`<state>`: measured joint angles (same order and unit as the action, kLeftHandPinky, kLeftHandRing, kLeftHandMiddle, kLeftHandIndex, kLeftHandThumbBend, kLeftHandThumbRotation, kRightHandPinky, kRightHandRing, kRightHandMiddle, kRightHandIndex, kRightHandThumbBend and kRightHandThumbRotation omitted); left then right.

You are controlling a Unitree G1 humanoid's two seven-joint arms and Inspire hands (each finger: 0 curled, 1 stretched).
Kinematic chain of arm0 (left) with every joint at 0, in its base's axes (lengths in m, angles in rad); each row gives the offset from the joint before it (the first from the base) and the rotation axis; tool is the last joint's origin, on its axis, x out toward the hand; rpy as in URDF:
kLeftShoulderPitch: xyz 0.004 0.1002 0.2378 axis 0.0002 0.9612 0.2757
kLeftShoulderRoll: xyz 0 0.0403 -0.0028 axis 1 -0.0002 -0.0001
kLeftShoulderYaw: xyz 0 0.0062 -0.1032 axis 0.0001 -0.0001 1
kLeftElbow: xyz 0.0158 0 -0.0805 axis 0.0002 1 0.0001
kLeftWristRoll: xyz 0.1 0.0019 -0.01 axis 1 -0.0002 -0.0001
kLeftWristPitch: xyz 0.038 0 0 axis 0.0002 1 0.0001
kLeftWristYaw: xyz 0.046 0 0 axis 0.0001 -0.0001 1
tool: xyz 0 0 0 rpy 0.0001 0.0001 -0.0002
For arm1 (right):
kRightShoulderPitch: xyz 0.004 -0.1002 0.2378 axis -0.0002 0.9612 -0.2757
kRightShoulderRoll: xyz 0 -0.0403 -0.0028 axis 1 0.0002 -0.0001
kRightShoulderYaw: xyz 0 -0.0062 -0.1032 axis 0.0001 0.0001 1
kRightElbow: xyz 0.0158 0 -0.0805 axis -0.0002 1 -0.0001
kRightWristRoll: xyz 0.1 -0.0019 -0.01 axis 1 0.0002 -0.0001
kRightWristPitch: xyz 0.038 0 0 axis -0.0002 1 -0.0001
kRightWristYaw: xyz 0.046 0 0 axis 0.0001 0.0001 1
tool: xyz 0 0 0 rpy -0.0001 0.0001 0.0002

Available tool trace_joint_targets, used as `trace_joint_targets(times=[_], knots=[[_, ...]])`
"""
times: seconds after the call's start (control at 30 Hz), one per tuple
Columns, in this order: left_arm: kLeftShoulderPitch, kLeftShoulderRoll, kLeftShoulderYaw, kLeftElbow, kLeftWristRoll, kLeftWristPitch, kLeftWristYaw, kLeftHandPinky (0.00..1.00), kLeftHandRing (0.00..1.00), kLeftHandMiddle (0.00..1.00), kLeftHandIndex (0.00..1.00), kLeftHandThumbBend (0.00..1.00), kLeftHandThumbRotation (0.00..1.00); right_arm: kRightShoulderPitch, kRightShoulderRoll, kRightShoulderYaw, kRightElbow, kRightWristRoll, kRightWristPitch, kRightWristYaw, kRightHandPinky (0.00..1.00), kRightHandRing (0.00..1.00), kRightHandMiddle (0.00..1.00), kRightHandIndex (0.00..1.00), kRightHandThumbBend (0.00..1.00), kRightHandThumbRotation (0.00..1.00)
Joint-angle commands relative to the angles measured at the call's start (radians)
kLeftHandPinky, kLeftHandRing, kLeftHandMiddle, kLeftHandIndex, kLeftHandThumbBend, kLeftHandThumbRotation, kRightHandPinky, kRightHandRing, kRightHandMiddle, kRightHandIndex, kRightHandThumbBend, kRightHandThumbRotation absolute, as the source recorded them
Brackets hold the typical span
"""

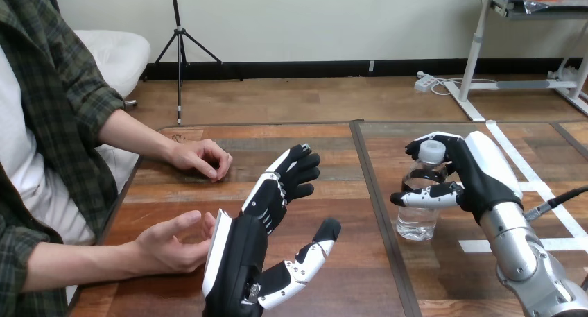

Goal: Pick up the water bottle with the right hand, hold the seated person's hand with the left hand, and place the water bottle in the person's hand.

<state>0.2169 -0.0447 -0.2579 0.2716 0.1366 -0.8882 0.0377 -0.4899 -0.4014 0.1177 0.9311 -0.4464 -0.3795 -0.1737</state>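
Head view, task stage: early. None of the three steps looks finished.
Bottle (417, 209): upright on the table (347, 289), at its right half, well apart from the person.
Pick-up: grip formed, lift not yet made. The base sits on the wood.
Right hand (482, 175): wrapped round the upper bottle. Its thumb (424, 196) lies across the front below the neck, and its fingers (416, 148) curl behind the cap (431, 150). How tight the hold is I cannot tell.
Right arm: silver forearm (520, 254) rises from the lower right corner, with the hand reaching in toward the bottle from the right.
Holding the person: not done.
Left hand (239, 258): spread, fingers straight and pointing away up the table, thumb out to the right, nothing in it.
Person's lower hand (173, 244): loosely open, palm partly up, fingertips at the left hand's white edge. Touching or just beside, I cannot tell. No robot finger curls round it.
Person's upper hand (202, 157): loosely curled on the table farther off, apart from both robot hands.
Left to do, as I judge: lift the bottle, close the left hand on the lower hand, carry the bottle across, set it in that palm.
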Motion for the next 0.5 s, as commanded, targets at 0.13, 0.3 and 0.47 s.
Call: trace_joint_targets(times=[0.13,0.3,0.47], knots=[[-0.007,-0.028,-0.006,-0.045,0.006,-0.008,0.006,0.77,0.82,0.83,0.86,0.45,0.0,-0.016,-0.007,0.011,-0.073,0.006,0.023,0.013,0.6,0.65,0.69,0.67,0.86,0.0],[-0.003,-0.029,-0.007,-0.048,0.008,-0.005,0.008,0.77,0.82,0.83,0.86,0.44,0.0,-0.013,-0.003,0.01,-0.075,0.01,0.027,0.013,0.58,0.63,0.68,0.66,0.84,0.0],[0.0,-0.03,-0.008,-0.05,0.005,0.0,0.008,0.77,0.82,0.83,0.86,0.44,0.0,-0.012,0.002,0.008,-0.074,0.012,0.031,0.007,0.56,0.6,0.66,0.65,0.82,0.0]])
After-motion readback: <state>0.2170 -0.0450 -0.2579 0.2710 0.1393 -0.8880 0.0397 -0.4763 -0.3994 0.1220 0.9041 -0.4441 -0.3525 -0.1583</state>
